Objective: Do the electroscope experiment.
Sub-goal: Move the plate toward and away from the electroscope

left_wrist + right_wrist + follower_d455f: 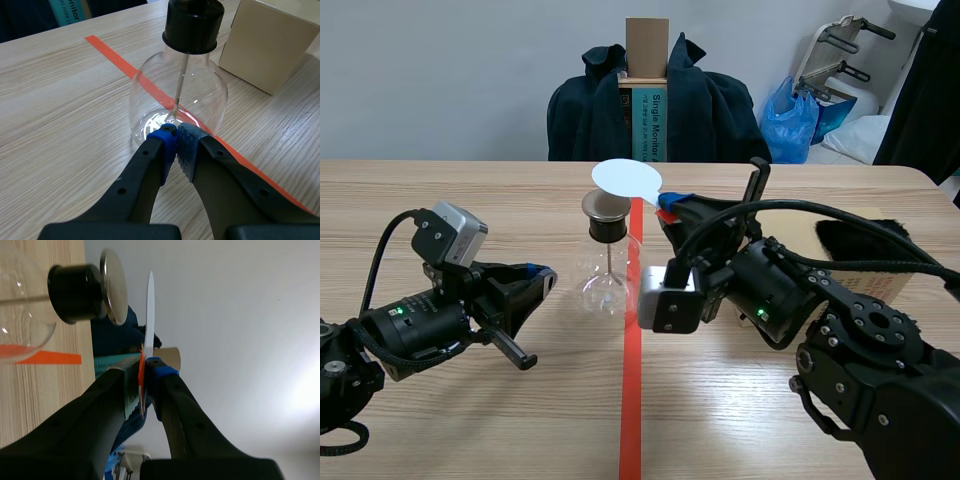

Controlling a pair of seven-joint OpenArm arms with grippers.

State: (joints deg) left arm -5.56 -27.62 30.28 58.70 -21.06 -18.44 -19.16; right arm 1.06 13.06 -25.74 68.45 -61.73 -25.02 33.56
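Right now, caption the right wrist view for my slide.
Right gripper holds a thin white disc near, not touching, the clear glass flask's round metal plate.

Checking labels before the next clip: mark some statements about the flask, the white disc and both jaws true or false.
1. The right jaws hold the white disc by its orange handle. True.
2. The white disc lies flat on the table. False: it hangs just above the flask's metal plate, with a gap showing in the right wrist view.
3. The left jaws grip the flask. False: they are shut on nothing, right beside it.
4. A cardboard box stands near the flask. True.
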